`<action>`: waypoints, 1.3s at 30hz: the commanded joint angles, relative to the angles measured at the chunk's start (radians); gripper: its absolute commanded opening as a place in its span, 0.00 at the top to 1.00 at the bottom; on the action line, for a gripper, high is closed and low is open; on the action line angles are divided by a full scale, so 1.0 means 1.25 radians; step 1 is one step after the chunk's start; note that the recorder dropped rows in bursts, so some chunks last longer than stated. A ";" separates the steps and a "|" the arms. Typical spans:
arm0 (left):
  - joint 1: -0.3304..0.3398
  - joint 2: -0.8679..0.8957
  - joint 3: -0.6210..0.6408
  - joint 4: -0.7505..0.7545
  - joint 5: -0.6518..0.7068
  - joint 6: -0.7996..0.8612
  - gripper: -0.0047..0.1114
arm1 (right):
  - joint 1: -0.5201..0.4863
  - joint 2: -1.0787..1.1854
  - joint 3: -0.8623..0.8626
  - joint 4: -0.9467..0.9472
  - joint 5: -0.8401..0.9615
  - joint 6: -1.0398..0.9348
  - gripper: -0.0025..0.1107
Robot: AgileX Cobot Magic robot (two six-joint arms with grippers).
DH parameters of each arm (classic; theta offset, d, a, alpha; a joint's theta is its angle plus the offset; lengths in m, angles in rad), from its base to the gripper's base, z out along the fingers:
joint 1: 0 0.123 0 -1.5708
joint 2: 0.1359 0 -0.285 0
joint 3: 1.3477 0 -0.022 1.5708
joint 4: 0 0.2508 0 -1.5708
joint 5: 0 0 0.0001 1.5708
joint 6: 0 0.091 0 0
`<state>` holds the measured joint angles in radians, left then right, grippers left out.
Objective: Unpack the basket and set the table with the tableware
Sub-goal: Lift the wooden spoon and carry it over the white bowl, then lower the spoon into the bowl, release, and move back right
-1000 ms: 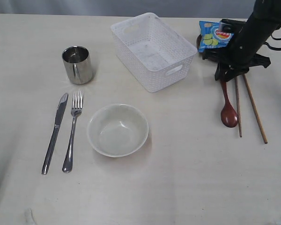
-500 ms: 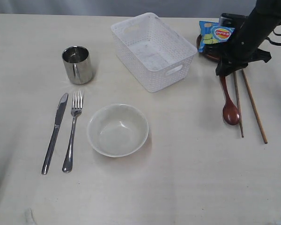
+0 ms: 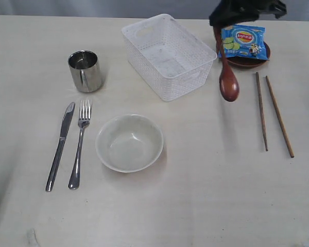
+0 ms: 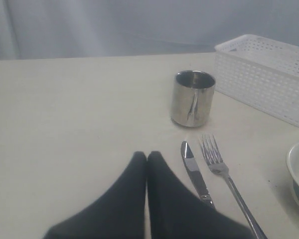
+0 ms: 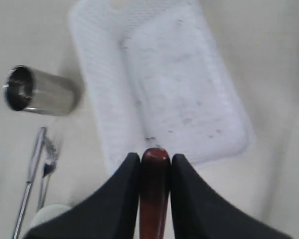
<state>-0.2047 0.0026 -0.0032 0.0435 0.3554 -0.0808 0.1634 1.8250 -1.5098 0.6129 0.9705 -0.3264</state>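
Now wooden spoon off table, lifted by right end effector, shifted left beside basket.

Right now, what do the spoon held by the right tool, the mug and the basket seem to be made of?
The spoon is probably wood: red-brown, with a smooth, lacquered-looking sheen. The mug is metal, likely stainless steel: its polished wall shows bright reflections. The basket looks like matte white plastic, with a moulded grid of perforations and handle slots.

bare table right of bowl
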 commanded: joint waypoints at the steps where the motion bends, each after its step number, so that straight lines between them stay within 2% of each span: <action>1: -0.004 -0.002 0.003 0.007 -0.009 -0.003 0.96 | 0.108 -0.054 0.000 0.035 0.001 -0.045 0.98; 9: -0.004 -0.002 0.003 0.007 -0.009 -0.003 0.96 | 0.359 -0.029 0.001 0.004 -0.097 -0.100 0.98; 15: -0.004 -0.002 0.003 0.007 -0.009 -0.003 0.96 | 0.480 0.031 0.000 -0.036 -0.195 -0.204 0.98; 21: -0.004 -0.002 0.003 0.007 -0.009 -0.003 0.96 | 0.523 0.094 0.000 -0.100 -0.226 -0.253 0.98; 31: -0.004 -0.002 0.003 0.007 -0.009 -0.003 0.96 | 0.524 0.126 0.000 -0.098 -0.264 -0.326 0.98; 39: -0.004 -0.002 0.003 0.007 -0.009 -0.003 0.96 | 0.524 0.128 0.000 -0.098 -0.218 -0.331 0.98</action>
<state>-0.2047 0.0026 -0.0032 0.0435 0.3554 -0.0808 0.8173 1.9854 -1.5098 0.4918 0.6772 -0.7308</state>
